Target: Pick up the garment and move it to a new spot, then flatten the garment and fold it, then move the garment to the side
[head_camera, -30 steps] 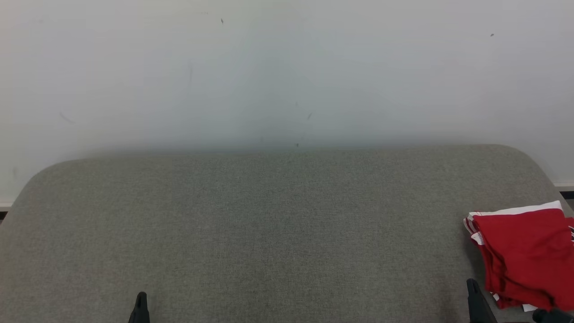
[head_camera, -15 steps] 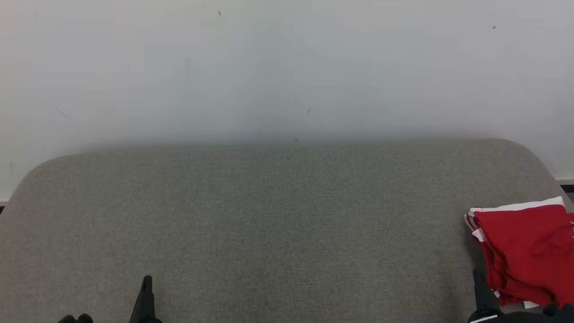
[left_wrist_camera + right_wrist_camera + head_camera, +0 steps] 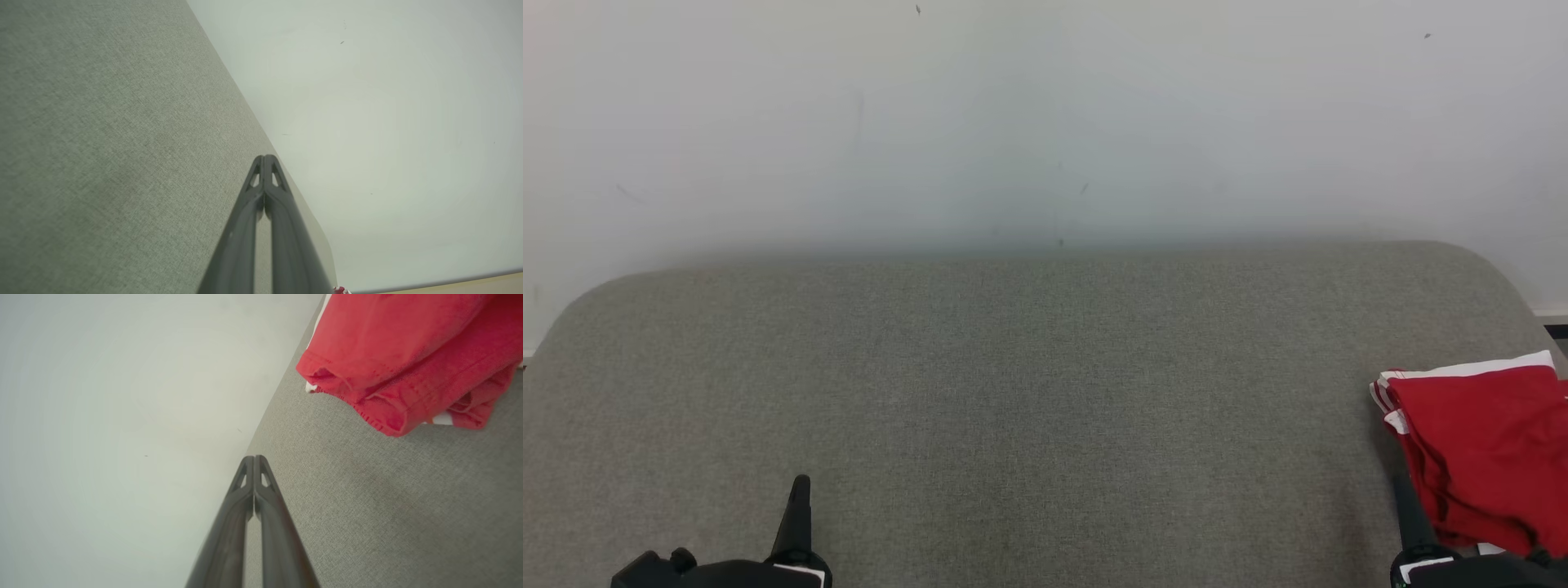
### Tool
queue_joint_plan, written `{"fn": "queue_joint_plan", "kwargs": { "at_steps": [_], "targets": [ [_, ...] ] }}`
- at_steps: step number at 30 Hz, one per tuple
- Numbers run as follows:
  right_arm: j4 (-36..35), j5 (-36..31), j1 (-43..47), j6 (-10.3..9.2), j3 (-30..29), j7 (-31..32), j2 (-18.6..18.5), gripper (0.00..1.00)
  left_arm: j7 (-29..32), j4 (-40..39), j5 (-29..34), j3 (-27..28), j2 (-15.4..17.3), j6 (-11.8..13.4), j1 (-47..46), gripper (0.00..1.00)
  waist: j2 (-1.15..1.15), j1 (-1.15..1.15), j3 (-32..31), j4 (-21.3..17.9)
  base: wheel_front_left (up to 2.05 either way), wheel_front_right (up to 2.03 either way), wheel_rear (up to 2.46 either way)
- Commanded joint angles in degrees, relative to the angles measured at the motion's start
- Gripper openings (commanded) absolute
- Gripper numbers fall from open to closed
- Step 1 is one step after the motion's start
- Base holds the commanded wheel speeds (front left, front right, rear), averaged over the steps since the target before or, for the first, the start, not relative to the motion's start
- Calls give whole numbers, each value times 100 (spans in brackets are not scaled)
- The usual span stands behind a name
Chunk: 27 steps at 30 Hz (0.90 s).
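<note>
A folded red garment (image 3: 1486, 453) with white trim lies at the right edge of the grey fabric table (image 3: 1029, 392). In the right wrist view the garment (image 3: 408, 355) sits at the upper right, its layered hems facing the fingers. My right gripper (image 3: 1405, 494) stands just left of the garment, shut and empty, apart from the cloth; its fingertips (image 3: 254, 458) meet. At the lower left of the head view my left gripper (image 3: 800, 486) points up over bare table, shut with nothing in it, its tips (image 3: 264, 157) pressed together.
A plain pale wall (image 3: 1045, 122) rises behind the table's far edge. The table's back corners are rounded. A dark strip of floor (image 3: 1553, 330) shows at the far right by the wall's foot.
The whole head view has shifted a little, so the camera has moved. More of both grippers and their dark wrists shows at the bottom edge. The garment lies as before.
</note>
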Motion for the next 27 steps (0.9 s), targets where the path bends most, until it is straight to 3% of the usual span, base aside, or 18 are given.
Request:
{"fn": "queue_joint_plan", "kwargs": {
  "at_steps": [1, 27],
  "targets": [
    [-65, 140, -138, 4, -29, 26, -9, 0, 36, -17, -122, -9, 26, -19, -160, 0, -1, -1, 11, -1, 0, 0, 0],
    [-108, 1572, -372, 6, -234, 316, -9, 0, 362, 184, -1517, -123, 31, -43, -668, 0, -1, -1, 223, -26, 0, 0, 0]
  ]
}}
